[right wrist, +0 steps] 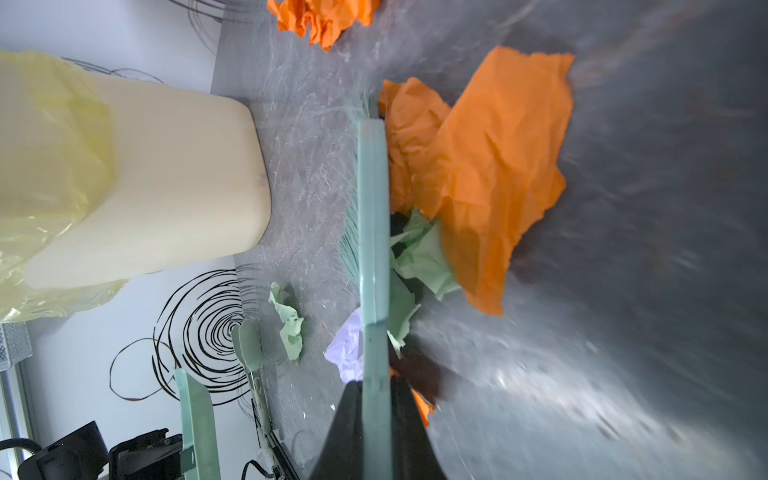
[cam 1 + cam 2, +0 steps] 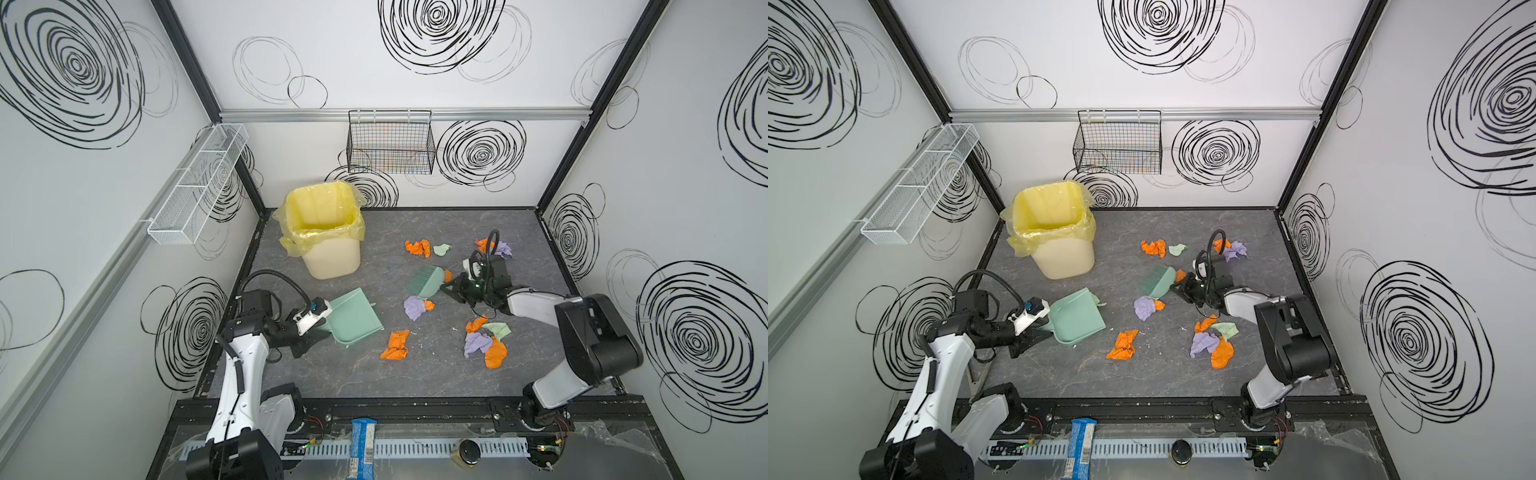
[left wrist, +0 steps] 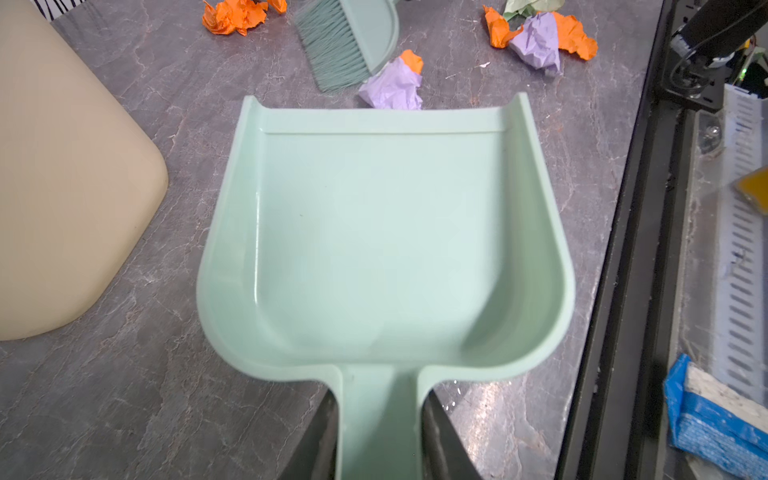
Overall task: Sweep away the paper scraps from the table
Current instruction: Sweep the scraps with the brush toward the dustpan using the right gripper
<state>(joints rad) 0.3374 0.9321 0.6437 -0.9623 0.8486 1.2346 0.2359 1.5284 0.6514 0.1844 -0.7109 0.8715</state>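
left fingers (image 3: 438, 436) clamp dustpan (image 3: 382, 232) | right fingers (image 1: 345, 428) clamp brush (image 2: 428, 280) | purple scrap (image 2: 412, 308) between brush and dustpan mouth, nearer brush

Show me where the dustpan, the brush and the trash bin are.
dustpan (image 3: 374, 249): left wrist view, on the bare floor of the pan.
brush (image 2: 432, 284): in a top view, on the brush head behind the bristles.
trash bin (image 2: 332, 257): in a top view, on its beige front wall.
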